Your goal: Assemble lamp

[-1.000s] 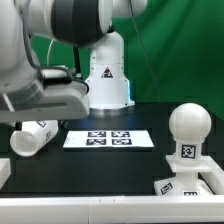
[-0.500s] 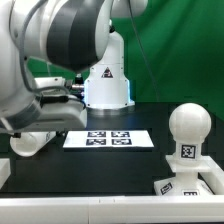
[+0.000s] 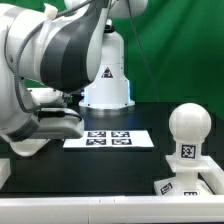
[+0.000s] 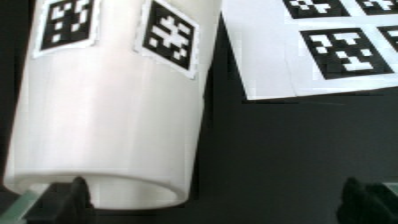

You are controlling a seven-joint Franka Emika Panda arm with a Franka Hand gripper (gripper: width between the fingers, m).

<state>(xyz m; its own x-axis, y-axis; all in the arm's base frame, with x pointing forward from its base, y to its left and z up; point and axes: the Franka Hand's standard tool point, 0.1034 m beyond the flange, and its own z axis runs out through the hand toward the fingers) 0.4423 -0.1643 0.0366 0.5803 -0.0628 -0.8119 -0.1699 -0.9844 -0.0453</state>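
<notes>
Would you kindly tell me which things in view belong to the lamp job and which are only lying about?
Belonging to the job:
- tapered matte white plastic shade, lying on its side
- rounded white bulb, standing on the faceted white base with sloping sides
- gripper, over the shade

Just there:
- flat white marker board
- black table

Counted on the counter [image 3: 110, 165]: one shade [image 4: 116, 110], one bulb [image 3: 187, 132], one base [image 3: 190, 186], one marker board [image 3: 108, 139] carrying four tags, and one pincer [image 4: 222, 197].
</notes>
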